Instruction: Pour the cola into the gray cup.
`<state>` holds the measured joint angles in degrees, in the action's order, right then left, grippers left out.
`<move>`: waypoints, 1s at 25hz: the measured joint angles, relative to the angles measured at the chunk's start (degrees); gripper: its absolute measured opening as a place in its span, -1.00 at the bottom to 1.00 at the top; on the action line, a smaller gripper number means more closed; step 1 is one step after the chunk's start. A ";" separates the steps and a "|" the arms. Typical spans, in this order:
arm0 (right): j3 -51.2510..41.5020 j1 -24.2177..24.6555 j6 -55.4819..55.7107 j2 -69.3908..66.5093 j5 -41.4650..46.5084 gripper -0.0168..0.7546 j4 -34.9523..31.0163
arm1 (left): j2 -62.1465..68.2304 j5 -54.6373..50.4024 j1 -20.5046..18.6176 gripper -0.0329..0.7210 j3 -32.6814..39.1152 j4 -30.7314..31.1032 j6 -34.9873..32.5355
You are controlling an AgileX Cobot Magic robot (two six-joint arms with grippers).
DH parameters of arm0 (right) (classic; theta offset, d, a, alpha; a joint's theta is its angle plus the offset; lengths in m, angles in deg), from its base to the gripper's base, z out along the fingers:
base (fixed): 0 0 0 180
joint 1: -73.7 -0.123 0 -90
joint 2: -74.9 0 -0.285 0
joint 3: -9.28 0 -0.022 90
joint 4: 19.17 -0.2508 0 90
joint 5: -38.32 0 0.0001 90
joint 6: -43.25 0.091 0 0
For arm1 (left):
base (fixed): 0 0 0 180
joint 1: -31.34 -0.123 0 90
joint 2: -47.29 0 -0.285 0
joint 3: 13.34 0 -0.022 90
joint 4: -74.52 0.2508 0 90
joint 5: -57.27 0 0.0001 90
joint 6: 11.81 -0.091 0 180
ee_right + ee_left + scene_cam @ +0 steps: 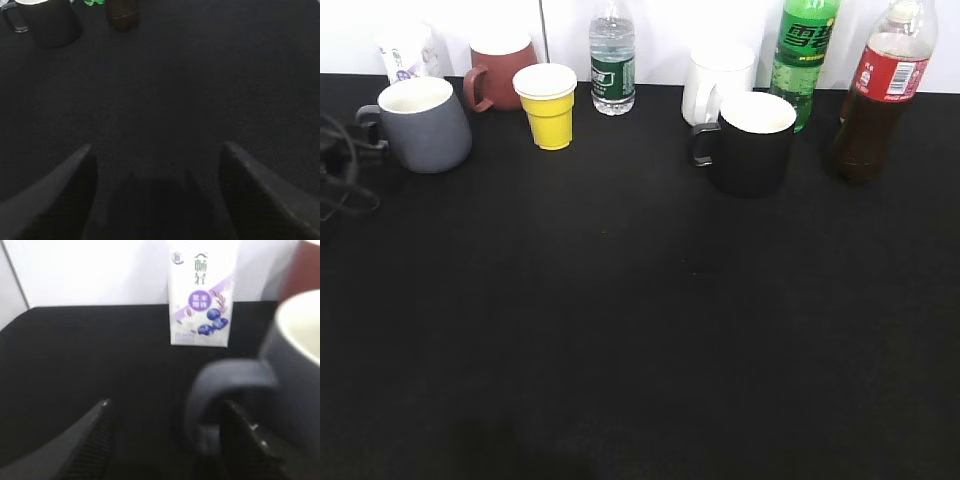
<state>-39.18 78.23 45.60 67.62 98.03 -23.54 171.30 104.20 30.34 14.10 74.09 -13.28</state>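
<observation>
The gray cup (425, 125) stands upright at the far left of the black table, handle pointing left. It fills the right of the left wrist view (295, 365). My left gripper (167, 405) is open, and the cup's loop handle (215, 400) lies between its fingers, close to the right finger. In the exterior view this gripper (348, 150) shows as dark parts by the handle. The cola (880, 95), with its red label, stands upright at the far right back; its base shows in the right wrist view (122, 12). My right gripper (157, 147) is open and empty over bare table, out of the exterior view.
A black mug (750, 140), white mug (715, 85) and green soda bottle (805, 50) stand left of the cola. A water bottle (612, 65), yellow cup (548, 105), maroon mug (500, 72) and blueberry carton (202, 295) stand along the back.
</observation>
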 joint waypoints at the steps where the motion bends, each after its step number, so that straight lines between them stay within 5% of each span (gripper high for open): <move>1: 0.00 0.00 0.00 0.00 0.00 0.53 0.00 | 1.38 -0.97 -0.17 0.41 -1.88 0.81 0.00; 6: 0.00 0.00 0.00 0.00 0.00 0.53 0.00 | 6.27 -3.42 -3.89 0.20 -10.62 14.77 4.97; 11: 0.00 0.00 0.00 0.00 0.00 0.53 0.00 | 6.90 -0.77 -9.98 0.19 -11.64 33.07 14.50; 17: 0.00 0.00 0.00 0.00 0.00 0.53 0.00 | 6.97 2.00 -10.29 0.14 -12.84 37.44 18.43; 21: 0.00 0.00 0.00 0.00 0.00 0.53 0.00 | 9.21 1.37 -9.37 -0.23 -16.98 40.42 25.03; 23: 0.00 0.00 0.00 0.00 0.06 0.53 0.00 | 9.42 1.19 -9.19 -0.67 -17.35 41.77 25.43; 25: 0.00 0.00 0.00 0.00 0.06 0.53 0.00 | 9.81 1.65 -9.19 -0.79 -17.35 42.88 25.41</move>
<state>-39.18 78.23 45.60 67.62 98.08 -23.54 181.11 105.85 21.15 -3.26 116.97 12.13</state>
